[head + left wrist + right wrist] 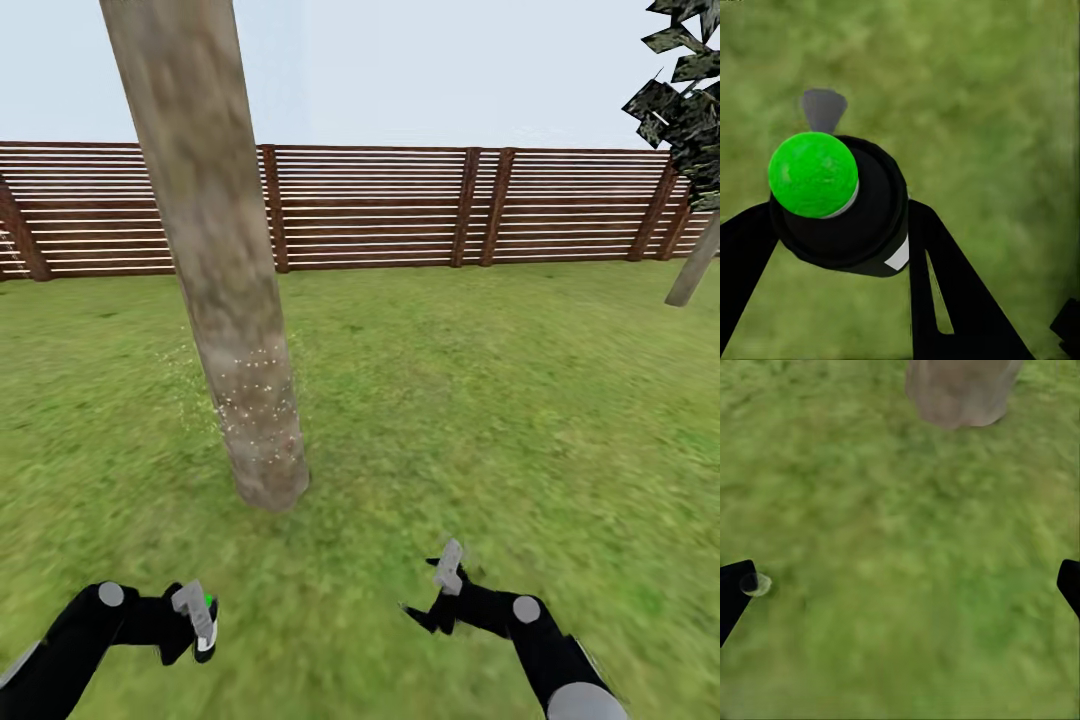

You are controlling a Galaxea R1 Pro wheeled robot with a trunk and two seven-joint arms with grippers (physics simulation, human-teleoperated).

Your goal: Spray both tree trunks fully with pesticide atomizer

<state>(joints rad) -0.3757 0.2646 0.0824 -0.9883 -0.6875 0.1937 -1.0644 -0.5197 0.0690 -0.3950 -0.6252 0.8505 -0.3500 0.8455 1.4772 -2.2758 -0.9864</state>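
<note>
The near tree trunk [215,260] is a thick, mottled grey-beige column that leans slightly and meets the grass ahead, left of centre. Pale spray specks dot its lower part. My left gripper [198,622] is low at the left, shut on the pesticide atomizer [207,612]. In the left wrist view the atomizer [847,221] is a black bottle with a bright green top, and my left gripper [840,229] grips it with its black fingers [945,285]. My right gripper [432,592] stands open over grass. The trunk base [960,390] lies ahead of the open right gripper [900,585]. The second tree [692,270] stands far right.
A brown slatted fence [400,205] runs across the back of the lawn [480,400]. Dark jagged foliage [685,100] hangs at the upper right. Open grass spreads between the two trees and around both arms.
</note>
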